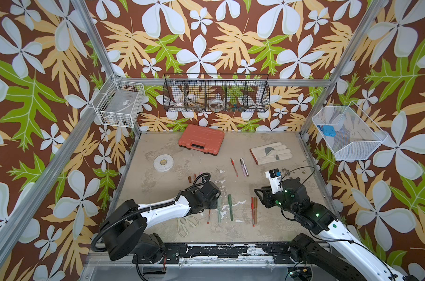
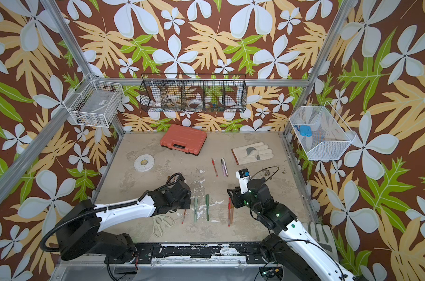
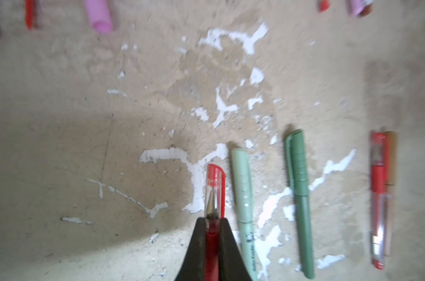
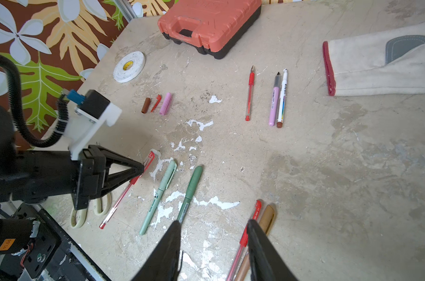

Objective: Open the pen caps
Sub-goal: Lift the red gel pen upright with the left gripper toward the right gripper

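Using the scissors [image 1: 186,225] as your anchor, here's where you're at: your left gripper [image 3: 212,220] is clamped tight on the red pen [image 4: 116,205] lying just beside the scissors on the right arm's side. It's pinching the barrel right where the clear cap [image 3: 215,185] starts, so that cap is on. Can't tell if the pen is lifted or flat on the table [image 4: 328,170]. Going further from the scissors the same way you've got the pale green pen [image 3: 246,219], then the dark green pen [image 3: 304,219], both with caps on. Well past those, a second red pen [image 3: 378,194] and a brown pen [image 3: 392,158] lie pressed side by side, also capped. Your right gripper [image 4: 213,222] hangs near that pair with the jaws partway apart and nothing between them. Straight back from the scissors, toward the rear wall, three loose caps sit in a tight little row: brown cap [image 4: 145,105], red cap [image 4: 156,103], pink cap [image 4: 166,103]. Further back again and off to the right arm's side of the scissors are three uncapped pens, tips bare: a red one [image 4: 249,95], then a pink one [image 4: 274,102] and a white one [image 4: 282,97] right beside each other.
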`<action>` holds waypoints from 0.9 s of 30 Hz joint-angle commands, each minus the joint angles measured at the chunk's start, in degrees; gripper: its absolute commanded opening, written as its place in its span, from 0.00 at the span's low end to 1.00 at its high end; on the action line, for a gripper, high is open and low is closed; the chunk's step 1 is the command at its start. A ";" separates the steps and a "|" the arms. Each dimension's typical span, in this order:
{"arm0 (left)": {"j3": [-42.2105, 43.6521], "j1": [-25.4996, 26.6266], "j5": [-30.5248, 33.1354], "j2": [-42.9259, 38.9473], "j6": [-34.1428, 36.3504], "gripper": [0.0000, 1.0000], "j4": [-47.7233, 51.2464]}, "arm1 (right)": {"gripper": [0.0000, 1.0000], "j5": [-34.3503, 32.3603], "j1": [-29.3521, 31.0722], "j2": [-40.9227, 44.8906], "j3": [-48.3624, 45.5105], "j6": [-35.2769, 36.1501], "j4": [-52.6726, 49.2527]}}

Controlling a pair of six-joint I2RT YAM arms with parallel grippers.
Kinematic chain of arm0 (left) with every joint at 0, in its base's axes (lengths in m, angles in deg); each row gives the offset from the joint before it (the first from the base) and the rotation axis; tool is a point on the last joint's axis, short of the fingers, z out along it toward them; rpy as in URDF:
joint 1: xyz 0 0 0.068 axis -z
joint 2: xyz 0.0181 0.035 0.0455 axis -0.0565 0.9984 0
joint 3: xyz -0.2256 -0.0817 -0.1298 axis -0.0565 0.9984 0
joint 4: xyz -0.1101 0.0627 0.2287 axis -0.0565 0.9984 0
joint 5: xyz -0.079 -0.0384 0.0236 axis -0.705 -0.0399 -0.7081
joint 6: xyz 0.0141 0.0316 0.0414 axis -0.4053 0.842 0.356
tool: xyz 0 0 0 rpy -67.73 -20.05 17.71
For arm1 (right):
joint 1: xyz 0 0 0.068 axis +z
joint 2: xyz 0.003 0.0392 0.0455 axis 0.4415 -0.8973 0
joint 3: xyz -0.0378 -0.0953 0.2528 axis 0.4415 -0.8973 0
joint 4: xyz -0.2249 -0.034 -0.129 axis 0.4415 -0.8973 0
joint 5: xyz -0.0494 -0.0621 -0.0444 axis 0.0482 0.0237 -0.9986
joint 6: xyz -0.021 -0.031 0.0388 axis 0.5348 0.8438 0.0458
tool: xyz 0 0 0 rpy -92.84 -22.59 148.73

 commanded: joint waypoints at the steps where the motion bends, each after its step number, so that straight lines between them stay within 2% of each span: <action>1: -2.06 -0.15 1.49 -2.97 0.06 0.00 3.54 | 0.44 1.67 -0.02 -0.12 1.13 0.42 2.59; 7: -5.57 -0.96 0.69 -6.92 2.78 0.00 1.29 | 0.45 5.72 -0.01 -2.21 3.16 0.99 5.33; 16: -2.90 -9.38 -8.94 -18.24 11.49 0.00 -18.39 | 0.46 22.22 -0.01 -7.46 2.36 3.27 17.37; 21: -0.87 -11.62 -15.86 -19.51 14.06 0.00 -28.66 | 0.48 31.94 -0.01 -12.65 1.86 2.56 26.83; 27: -0.04 -12.17 -20.89 -17.24 12.68 0.00 -36.55 | 0.49 35.77 -0.03 -18.99 3.93 1.33 33.56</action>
